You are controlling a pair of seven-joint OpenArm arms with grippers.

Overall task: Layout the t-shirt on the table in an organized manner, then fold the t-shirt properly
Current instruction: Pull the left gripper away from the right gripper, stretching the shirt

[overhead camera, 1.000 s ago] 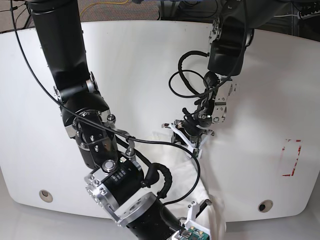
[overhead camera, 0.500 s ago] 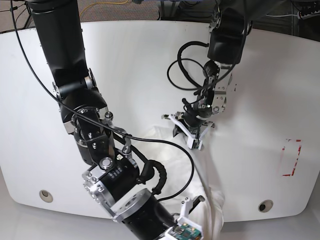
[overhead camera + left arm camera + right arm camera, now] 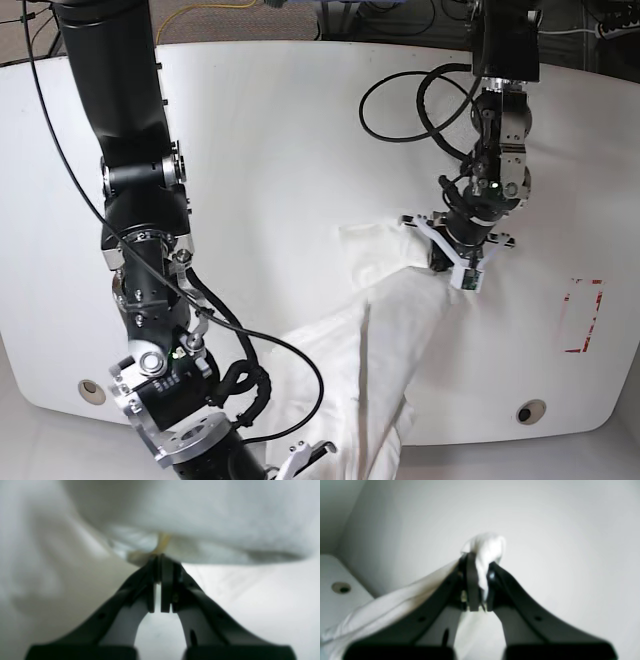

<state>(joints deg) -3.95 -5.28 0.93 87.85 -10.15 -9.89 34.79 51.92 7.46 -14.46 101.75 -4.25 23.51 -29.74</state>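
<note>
Stretched wider since a second ago, the soft white cotton t-shirt (image 3: 375, 350) drapes limply over the glossy white tabletop (image 3: 270, 150), pinched by the left tool (image 3: 455, 265) and right tool (image 3: 477, 565) at bunched edges.

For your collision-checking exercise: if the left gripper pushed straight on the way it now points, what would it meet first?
The left gripper, shut on the t-shirt, would press straight into that bunched white cloth just beyond its tips. How far the table lies behind it is unclear.
</note>
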